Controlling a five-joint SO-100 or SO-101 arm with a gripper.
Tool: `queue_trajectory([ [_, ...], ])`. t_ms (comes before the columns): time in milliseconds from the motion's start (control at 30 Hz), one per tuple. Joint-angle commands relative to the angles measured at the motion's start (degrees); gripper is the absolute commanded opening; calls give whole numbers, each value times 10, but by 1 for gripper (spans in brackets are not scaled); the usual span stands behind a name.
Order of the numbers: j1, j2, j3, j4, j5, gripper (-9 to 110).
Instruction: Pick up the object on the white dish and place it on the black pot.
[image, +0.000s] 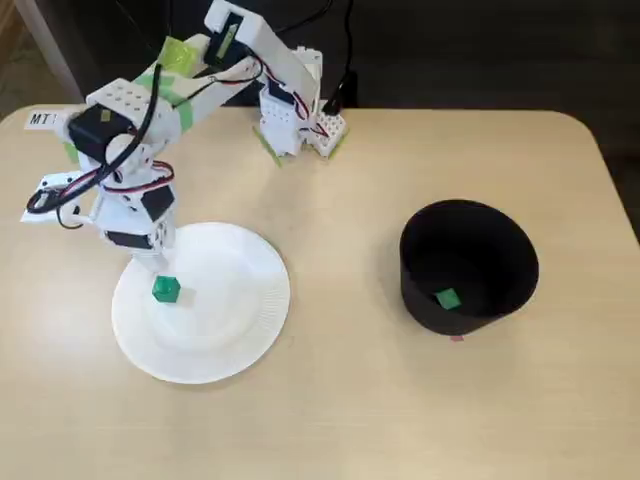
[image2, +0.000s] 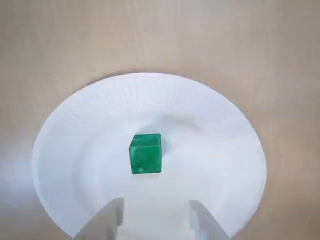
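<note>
I see the green cube resting on the flat middle of the white plate, left of centre in the fixed view. My gripper hangs above the plate's rim, fingers spread apart with nothing between them, the cube just ahead of the gap and untouched. In the fixed view the arm bends down over the plate's upper left edge. The black pot stands well apart to the right on the table, holding a second small green piece.
</note>
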Motion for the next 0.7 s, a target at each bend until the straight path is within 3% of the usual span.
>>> queue_trajectory([
  [0,5,-2,-3,4,4,28],
  [667,0,-74,-40,3,4,32],
])
